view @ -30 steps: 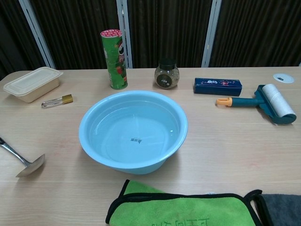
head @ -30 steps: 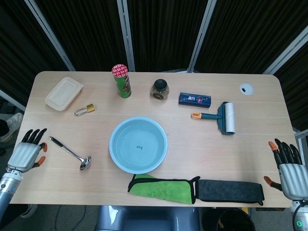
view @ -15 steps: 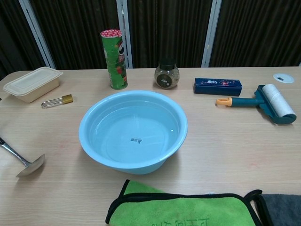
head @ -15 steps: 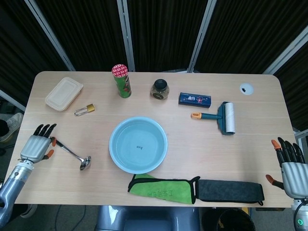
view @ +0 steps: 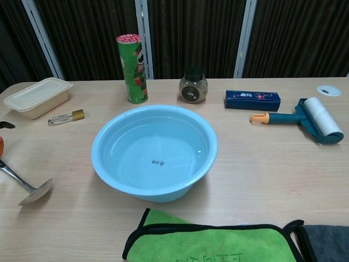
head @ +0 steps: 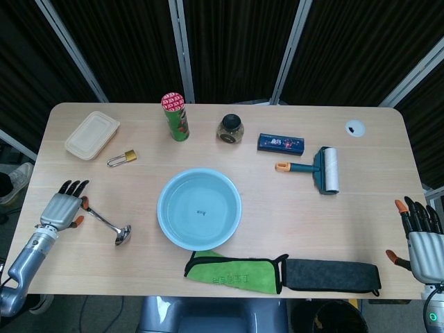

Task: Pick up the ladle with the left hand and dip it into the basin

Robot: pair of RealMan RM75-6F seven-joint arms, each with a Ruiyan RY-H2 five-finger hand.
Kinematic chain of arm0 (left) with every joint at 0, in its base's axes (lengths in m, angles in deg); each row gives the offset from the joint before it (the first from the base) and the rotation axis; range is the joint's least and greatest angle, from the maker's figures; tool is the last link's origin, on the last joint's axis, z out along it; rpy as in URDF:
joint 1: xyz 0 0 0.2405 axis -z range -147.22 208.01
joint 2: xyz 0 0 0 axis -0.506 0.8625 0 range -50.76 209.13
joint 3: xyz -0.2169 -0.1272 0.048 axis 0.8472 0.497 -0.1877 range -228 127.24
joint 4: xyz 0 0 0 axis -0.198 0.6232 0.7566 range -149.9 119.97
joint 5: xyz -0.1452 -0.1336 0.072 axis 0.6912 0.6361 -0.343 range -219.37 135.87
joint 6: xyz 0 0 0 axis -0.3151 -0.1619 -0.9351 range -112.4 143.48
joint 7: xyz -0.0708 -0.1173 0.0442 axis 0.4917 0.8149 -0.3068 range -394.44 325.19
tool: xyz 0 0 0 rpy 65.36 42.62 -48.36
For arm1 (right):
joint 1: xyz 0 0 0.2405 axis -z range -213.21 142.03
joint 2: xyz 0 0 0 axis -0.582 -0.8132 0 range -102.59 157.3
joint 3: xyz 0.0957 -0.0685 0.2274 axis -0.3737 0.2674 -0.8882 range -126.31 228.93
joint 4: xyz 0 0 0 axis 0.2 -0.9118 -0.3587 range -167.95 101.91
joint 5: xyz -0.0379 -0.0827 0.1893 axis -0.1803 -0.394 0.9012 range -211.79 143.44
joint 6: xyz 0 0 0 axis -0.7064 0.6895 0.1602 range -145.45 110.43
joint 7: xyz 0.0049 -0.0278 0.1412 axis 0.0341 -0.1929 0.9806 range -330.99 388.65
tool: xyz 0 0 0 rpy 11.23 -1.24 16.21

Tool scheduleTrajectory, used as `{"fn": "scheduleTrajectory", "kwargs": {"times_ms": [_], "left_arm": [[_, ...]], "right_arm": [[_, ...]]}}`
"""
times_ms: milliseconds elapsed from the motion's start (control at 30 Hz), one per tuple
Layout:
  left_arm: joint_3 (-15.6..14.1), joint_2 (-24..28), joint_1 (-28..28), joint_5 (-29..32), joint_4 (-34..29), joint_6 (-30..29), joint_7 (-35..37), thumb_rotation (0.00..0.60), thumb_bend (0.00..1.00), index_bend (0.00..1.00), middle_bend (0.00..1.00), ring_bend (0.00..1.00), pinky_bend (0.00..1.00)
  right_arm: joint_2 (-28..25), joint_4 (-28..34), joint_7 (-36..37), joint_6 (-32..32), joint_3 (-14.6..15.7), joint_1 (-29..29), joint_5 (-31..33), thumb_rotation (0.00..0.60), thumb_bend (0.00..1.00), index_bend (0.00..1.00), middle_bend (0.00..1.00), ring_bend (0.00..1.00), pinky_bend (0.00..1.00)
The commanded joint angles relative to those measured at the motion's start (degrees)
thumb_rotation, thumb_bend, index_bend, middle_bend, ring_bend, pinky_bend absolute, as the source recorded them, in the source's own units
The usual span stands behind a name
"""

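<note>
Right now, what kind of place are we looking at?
Probably a robot test bench, not a kitchen: a bare wooden table backed by dark curtains on metal frames, with unrelated props laid out, such as a padlock and lint roller.

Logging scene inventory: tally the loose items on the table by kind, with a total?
Ladle: 1
Basin: 1
Cloths: 2 (green, dark grey)
Chip can: 1
Glass jar: 1
Lidded plastic box: 1
Padlock: 1
Blue box: 1
Lint roller: 1
Total: 10
</note>
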Motion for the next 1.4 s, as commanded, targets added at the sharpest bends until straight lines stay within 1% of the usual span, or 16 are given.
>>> {"fn": "scheduleTrajectory", "kwargs": {"times_ms": [33,567,833,1033,1400], "left_arm": [[-0.3,-0.4,0.4,-0.2,0.6,0.4,0.6,0.600,0.35,0.43,0.00,0.00,0.00],[-1.2,-3.1,2.9,-0.7,2.9,3.0,2.2,0.600,0.35,0.43,0.00,0.00,0.00],[-2.1,-2.8,3.0,-1.3,1.6,2.7,2.7,0.600,0.35,0.45,0.00,0.00,0.00],[-2.0,-2.6,2.6,-1.0,1.3,1.6,1.5,0.600,0.35,0.47,0.00,0.00,0.00],[-2.3,-2.8,2.6,-0.3,2.2,3.0,1.6,0.600,0.35,0.48,0.00,0.00,0.00]], "right_arm": [[0.1,0.0,-0.2,-0.1,-0.2,-0.1,0.3,0.600,0.00,0.00,0.00,0.00,0.00],[0.3,-0.2,-0.7,-0.6,-0.7,-0.3,1.6,0.600,0.00,0.00,0.00,0.00,0.00],[0.2,-0.2,-0.4,-0.5,-0.9,-0.3,1.8,0.600,0.00,0.00,0.00,0.00,0.00],[0.1,-0.2,-0.3,-0.3,-0.8,-0.2,1.6,0.600,0.00,0.00,0.00,0.00,0.00],[0.5,-0.3,-1.1,-0.8,-0.8,-0.6,1.9,0.600,0.00,0.00,0.00,0.00,0.00]]}}
